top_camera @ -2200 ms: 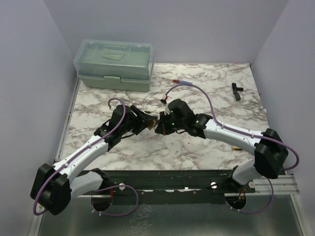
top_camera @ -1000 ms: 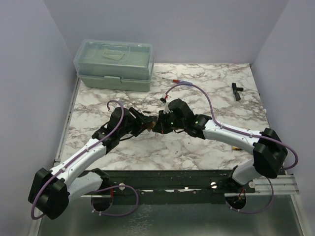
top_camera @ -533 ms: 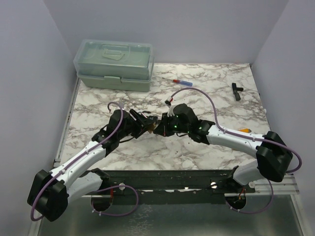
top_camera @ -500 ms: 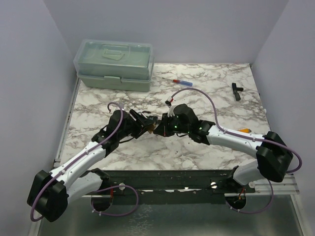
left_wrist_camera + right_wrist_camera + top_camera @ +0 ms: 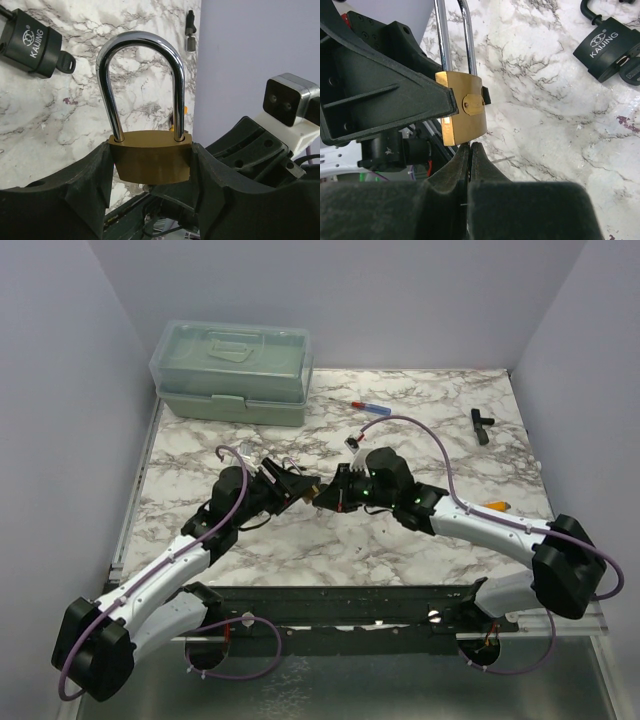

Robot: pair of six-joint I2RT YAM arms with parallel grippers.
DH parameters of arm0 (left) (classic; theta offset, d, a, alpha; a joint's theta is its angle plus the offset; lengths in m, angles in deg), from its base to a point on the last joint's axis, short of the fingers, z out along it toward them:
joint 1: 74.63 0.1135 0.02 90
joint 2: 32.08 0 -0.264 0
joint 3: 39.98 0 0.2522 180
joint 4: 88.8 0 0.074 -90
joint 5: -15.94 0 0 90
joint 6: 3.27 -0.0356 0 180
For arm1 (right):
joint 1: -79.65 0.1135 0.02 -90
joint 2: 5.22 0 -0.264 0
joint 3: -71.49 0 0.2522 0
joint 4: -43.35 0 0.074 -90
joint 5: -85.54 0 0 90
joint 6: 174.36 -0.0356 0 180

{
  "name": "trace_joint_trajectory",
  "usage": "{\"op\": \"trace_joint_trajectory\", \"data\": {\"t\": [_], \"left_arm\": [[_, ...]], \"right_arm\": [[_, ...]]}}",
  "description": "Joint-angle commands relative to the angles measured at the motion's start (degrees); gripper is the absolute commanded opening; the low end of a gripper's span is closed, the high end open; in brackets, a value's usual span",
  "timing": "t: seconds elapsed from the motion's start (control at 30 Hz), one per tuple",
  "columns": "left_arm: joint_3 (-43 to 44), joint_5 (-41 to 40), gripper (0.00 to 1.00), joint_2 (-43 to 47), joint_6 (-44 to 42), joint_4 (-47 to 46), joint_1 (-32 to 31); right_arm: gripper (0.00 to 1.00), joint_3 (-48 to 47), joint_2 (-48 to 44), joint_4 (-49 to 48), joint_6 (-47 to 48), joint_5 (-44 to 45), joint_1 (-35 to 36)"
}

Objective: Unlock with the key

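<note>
1. The left hand [image 5: 150,167] clamps the brass padlock with steel shackle [image 5: 464,107] by its body, raised off the marble table [image 5: 545,105], presumably so its keyhole end faces the other arm.
2. The right hand [image 5: 469,150], fingers pressed together, meets the lock's underside; any key there is hidden.

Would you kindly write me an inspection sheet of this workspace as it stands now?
Surface: veined marble table top.
Job's things: brass padlock, shackle seated in both holes.
Clutter: black padlock with a black-headed key at its base; screwdriver; black T-shaped part; closed green toolbox.
Grippers: left gripper clamps the brass padlock's sides; right gripper shut just under its base, anything pinched is hidden.
Cables: purple cables loop above both arms.
Surroundings: plain lilac walls; black beam and metal rails edging the table; an orange-handled item lies at right on the table.
</note>
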Motion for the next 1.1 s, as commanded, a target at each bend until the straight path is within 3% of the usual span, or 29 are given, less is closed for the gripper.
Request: {"op": "trace_joint_trajectory", "data": {"t": [0.0, 1.07], "left_arm": [[0.6, 11.7, 0.00, 2.9, -1.4, -8.7, -1.3], [-0.4, 17.6, 0.00, 10.0, -4.8, -17.4, -1.4]], "right_arm": [[0.00, 0.7, -1.2, -7.6, -2.8, 0.2, -2.0], [0.00, 1.1, -6.1, -15.4, -2.3, -7.4, -3.2]]}}
